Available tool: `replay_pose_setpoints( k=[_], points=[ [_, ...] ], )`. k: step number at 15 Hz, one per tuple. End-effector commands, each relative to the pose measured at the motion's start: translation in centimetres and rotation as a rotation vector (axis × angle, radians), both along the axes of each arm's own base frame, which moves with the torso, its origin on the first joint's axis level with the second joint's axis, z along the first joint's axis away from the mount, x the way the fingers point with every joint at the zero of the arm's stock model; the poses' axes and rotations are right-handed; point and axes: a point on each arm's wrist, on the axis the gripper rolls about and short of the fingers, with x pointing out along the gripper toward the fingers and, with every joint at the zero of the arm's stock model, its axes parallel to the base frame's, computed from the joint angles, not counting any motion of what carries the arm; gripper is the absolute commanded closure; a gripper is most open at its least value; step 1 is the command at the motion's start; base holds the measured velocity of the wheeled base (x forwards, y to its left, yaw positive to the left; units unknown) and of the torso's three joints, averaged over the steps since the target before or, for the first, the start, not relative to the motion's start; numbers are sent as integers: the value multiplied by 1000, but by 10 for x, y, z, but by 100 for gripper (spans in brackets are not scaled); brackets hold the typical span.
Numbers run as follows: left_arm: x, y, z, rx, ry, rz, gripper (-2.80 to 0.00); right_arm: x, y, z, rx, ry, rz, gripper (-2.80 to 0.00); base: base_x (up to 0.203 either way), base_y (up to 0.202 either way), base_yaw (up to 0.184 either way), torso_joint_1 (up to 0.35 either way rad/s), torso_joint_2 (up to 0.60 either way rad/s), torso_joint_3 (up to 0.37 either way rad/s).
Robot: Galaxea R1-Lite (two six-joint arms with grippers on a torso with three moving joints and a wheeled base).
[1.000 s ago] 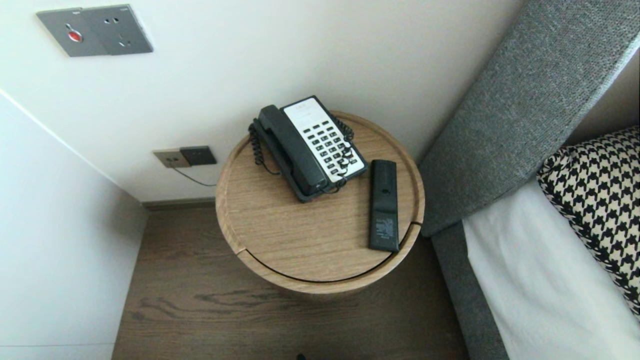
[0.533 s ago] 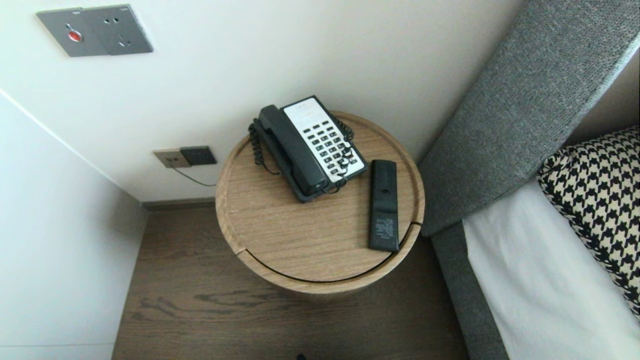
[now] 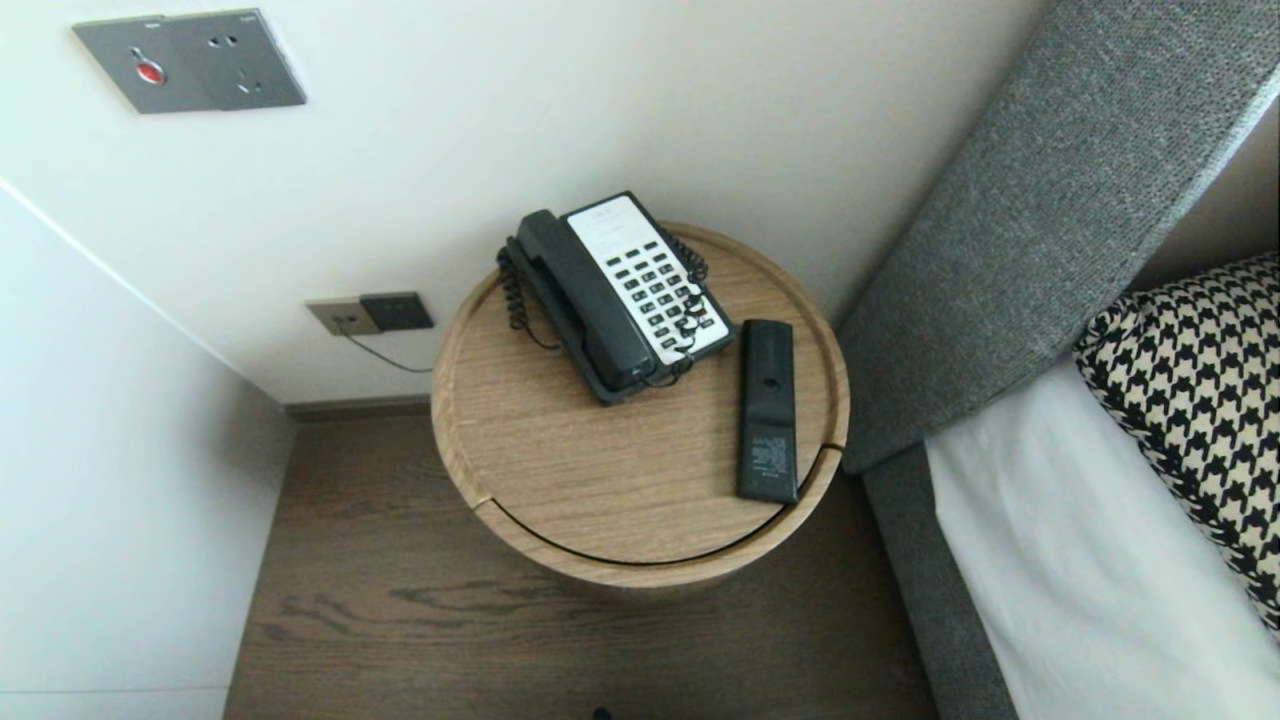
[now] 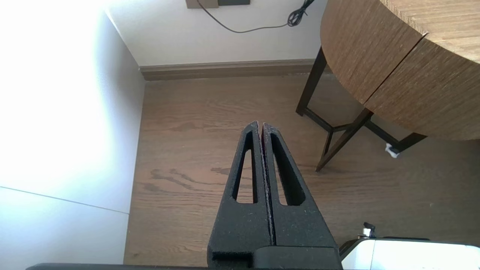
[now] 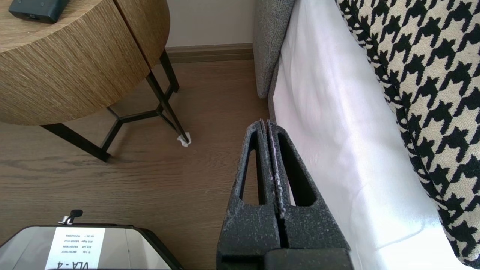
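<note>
- Wall: stands well ahead of both sets of fingers, behind the table.
- Floor: wood boards lie under both grippers. Neither pair of fingers touches them.
- Bed: its white sheet runs just to the right of the right fingers, close beside them. I cannot tell whether they touch. The grey headboard rises ahead of those fingers.
- Table: round and wooden on dark legs, it stands between the two grippers and ahead of them. That puts it forward and to the right of the left fingers, and forward and to the left of the right fingers. It is clear of both.
- Pillow: black-and-white houndstooth on the bed, on the far side of the sheet from the right fingers.
- Phone: lies at the back of the table top, well ahead of both fingertips, with its handset on the cradle.
- Left gripper: low beside the table, above the floor, fingers pressed together on nothing.
- Right gripper: low between the table and the bed, fingers pressed together on nothing.
- Remote: black, flat on the table just right of the phone and near the rim. It is nearer the right fingers than the left, and apart from both.
- Socket: low on the wall, far ahead of the left fingers.
</note>
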Motion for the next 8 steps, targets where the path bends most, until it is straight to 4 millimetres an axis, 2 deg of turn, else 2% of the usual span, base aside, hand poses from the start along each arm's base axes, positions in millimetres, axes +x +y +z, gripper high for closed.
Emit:
replay_pose_setpoints(
  k=[1, 8],
  points=[
    [0, 0, 0, 0, 0, -1, 0, 0, 0, 0, -1, 0, 2, 0, 0, 0, 0, 0, 0, 0],
    [0, 0, 0, 0, 1, 1, 0, 0, 0, 0, -1, 0, 3, 0, 0, 0, 0, 0, 0, 0]
  ],
)
